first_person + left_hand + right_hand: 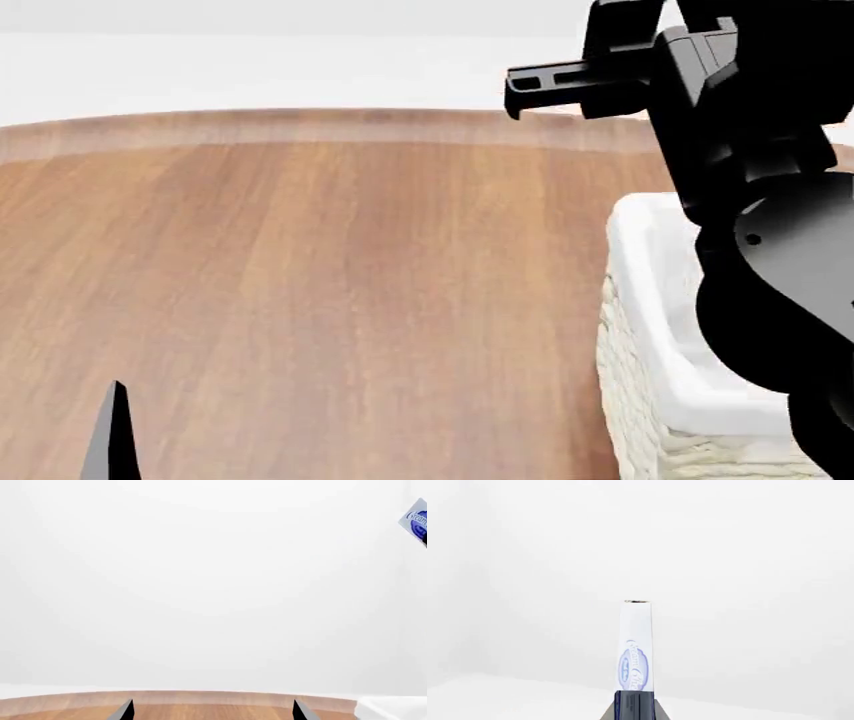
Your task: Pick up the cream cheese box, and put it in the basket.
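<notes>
Item: my right gripper (635, 711), clamped on the cream cheese box (636, 650), which is held edge-on and raised at 1 o'clock in the head view, above the basket (638, 300). Item: my left gripper (212, 711), fingers apart and empty, low at 7 o'clock over the wooden surface (334, 280).

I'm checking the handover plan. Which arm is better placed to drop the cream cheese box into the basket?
Right. Its gripper already holds the cream cheese box, raised by the basket; the left gripper is empty.
</notes>
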